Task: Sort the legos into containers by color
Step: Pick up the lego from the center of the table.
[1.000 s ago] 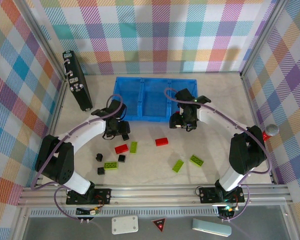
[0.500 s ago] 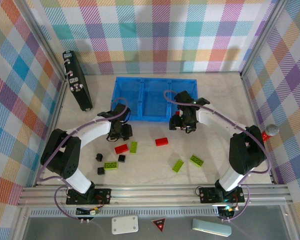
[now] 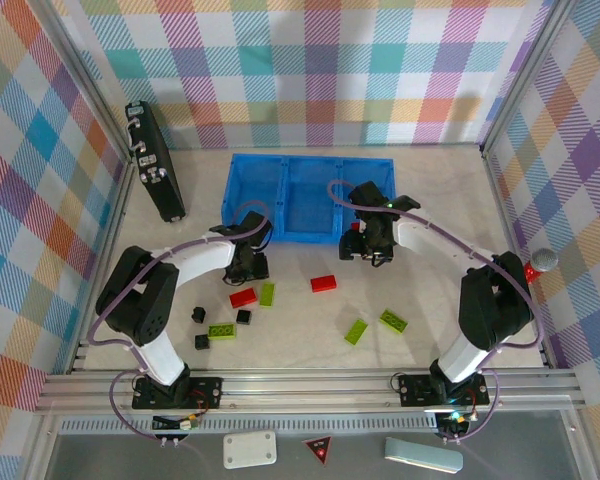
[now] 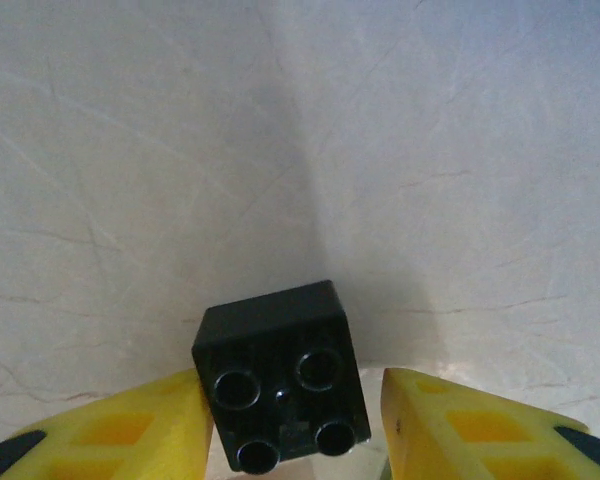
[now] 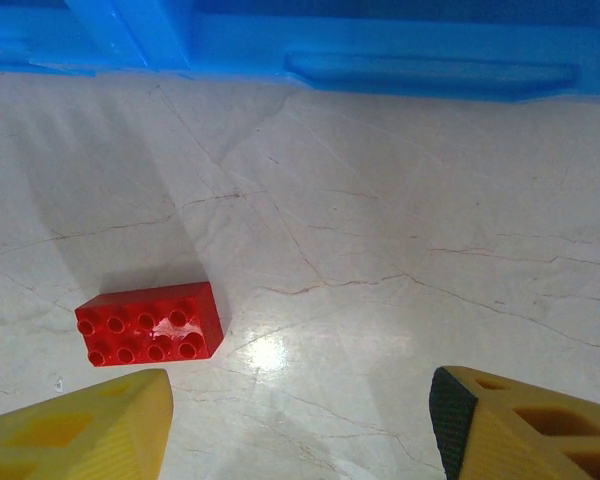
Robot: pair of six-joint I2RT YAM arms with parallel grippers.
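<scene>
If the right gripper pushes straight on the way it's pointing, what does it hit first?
Probably the bare table. The right gripper aims between the red brick, left of its line, and the blue tray farther on. Depth is unclear.

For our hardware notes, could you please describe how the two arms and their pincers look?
The left arm and right arm have white curved links, black joint housings and lilac cables alongside. Their pincer fingers are yellow wedges with black trim.
</scene>
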